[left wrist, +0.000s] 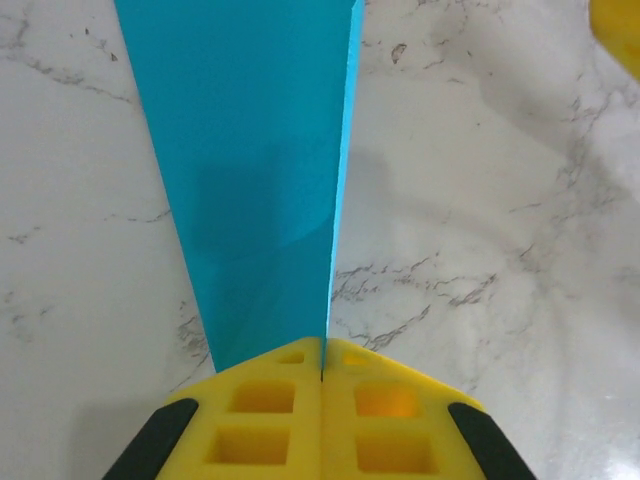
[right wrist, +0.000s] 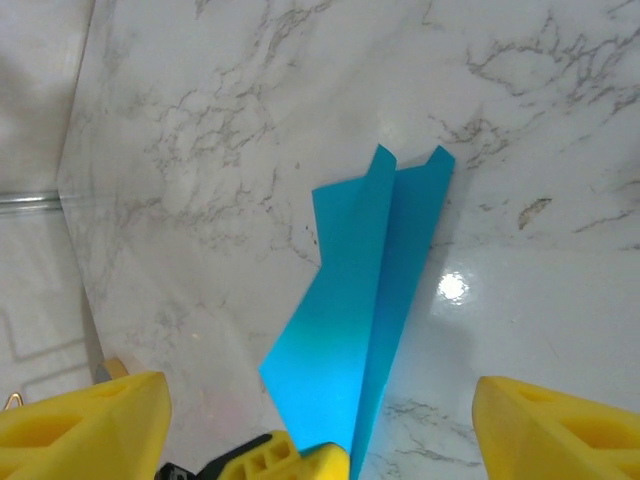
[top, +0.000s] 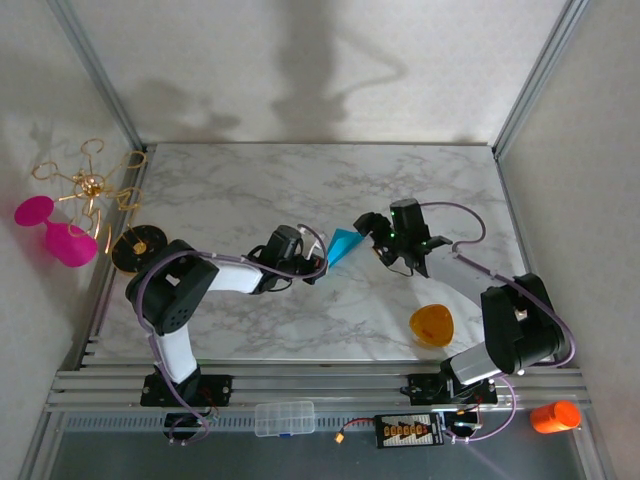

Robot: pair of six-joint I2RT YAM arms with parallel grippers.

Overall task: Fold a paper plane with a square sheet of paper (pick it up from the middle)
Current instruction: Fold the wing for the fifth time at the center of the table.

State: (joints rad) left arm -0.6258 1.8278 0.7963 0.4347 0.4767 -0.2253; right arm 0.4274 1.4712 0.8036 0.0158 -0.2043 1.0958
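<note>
Now the left gripper (left wrist: 322, 368) pinches the paper plane (top: 345, 246) by its narrow end, likely keeping the folds together, beyond the orange bowl (top: 432, 325); the right gripper (top: 381, 242) hangs open alongside.

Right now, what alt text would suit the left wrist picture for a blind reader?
The yellow left gripper is shut on the narrow end of a folded teal paper plane, which widens away from it over a white marble table.

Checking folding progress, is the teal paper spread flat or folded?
Folded: the teal paper is a creased dart with two tail tips, its narrow end pinched in the shut left tool.
</note>
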